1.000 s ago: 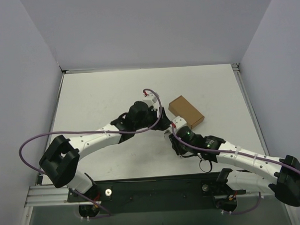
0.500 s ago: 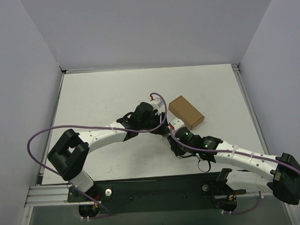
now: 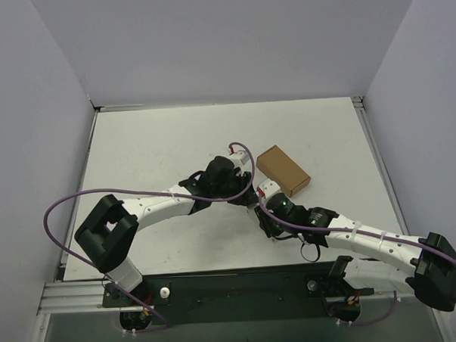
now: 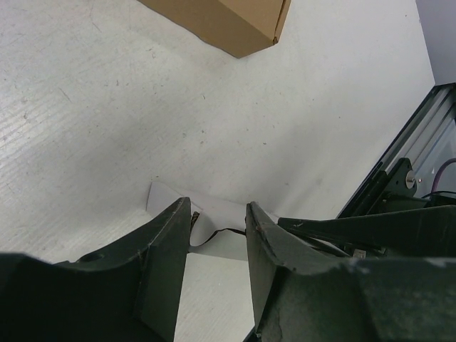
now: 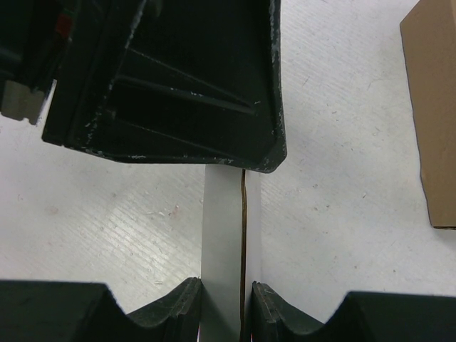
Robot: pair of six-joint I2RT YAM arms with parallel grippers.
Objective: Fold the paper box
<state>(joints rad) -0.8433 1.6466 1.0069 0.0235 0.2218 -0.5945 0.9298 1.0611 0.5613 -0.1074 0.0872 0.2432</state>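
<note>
Right wrist: right hand (image 5: 226, 286) clamped on paper box (image 5: 222, 228); left hand (image 4: 218, 217) apart astride it; misaligned squeeze may crumple it.

My left gripper (image 4: 217, 211) and right gripper (image 5: 224, 292) met nose to nose over the paper box (image 5: 222, 235), leaving hardly any gap between them to slip through. The brown box (image 3: 282, 171) stood close beyond, barring the way on my right. To the left and toward its far edge, the table (image 3: 151, 144) lay open
</note>
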